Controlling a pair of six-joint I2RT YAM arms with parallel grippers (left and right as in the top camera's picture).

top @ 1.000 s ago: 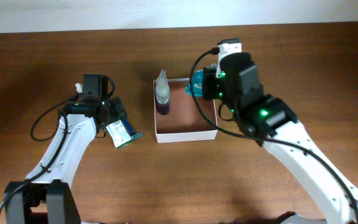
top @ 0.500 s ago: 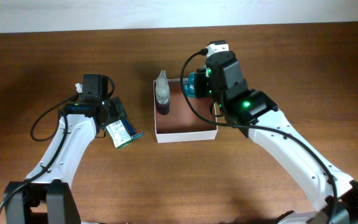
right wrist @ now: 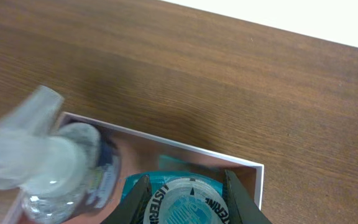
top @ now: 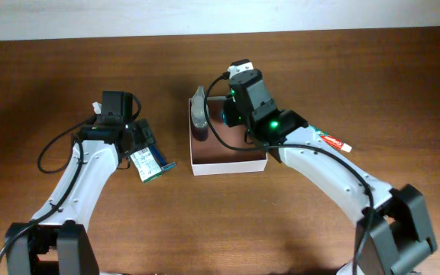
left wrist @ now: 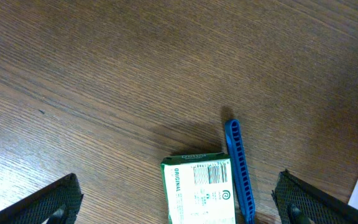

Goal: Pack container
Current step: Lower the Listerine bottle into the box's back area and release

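Right fingers (right wrist: 137, 200) grip mouthwash bottle (right wrist: 185, 198) — cap up — over container (top: 231, 150).

Can't see much of the teal bottle (right wrist: 185, 198) overhead, buried under the right gripper (top: 232, 114). Also got a blurry spray bottle (right wrist: 45, 165).

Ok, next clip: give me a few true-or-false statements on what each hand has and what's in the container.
1. The right hand grips the teal mouthwash bottle over the container. True.
2. The left hand is shut on the green-and-white carton. False: its fingers stand wide apart, and the carton lies on the table beneath them.
3. A clear spray bottle stands inside the container. True.
4. The carton is already packed in the container. False: it lies outside it, on the left arm's side.
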